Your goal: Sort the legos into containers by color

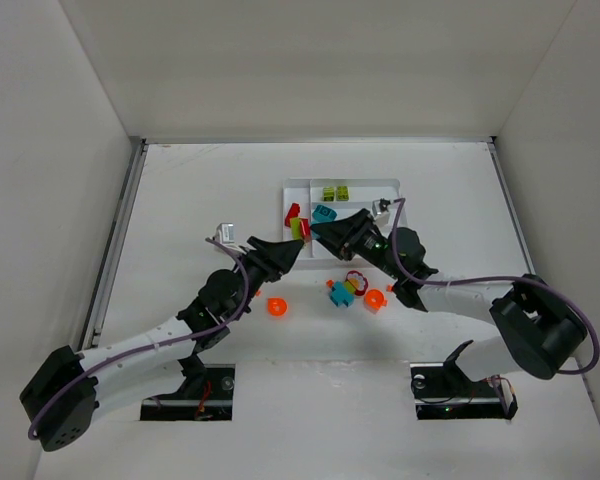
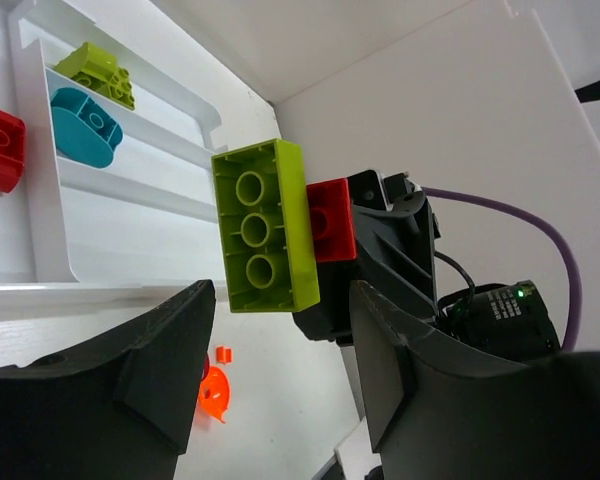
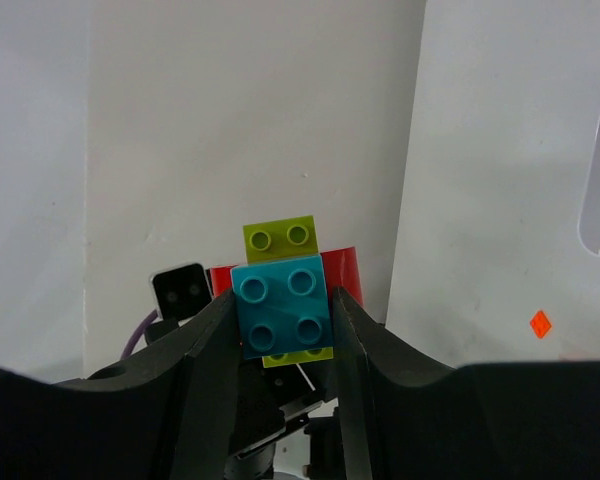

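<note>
three joined bricks sit in the right gripper (image 3: pixel 285 318), whose fingers are clamped on the teal brick (image 3: pixel 280 295). a yellow-green brick (image 2: pixel 265 225) and a red brick (image 2: pixel 330 220) are stuck behind it. the left gripper (image 2: pixel 280 300) stands apart, its fingers spread to either side of the yellow-green brick's near end. from above, this stack is at the white tray (image 1: pixel 365 205)'s 7 o'clock corner. loose legos (image 1: pixel 276 307) lie on the table (image 1: pixel 180 200) toward the tray's 6 o'clock.
</note>
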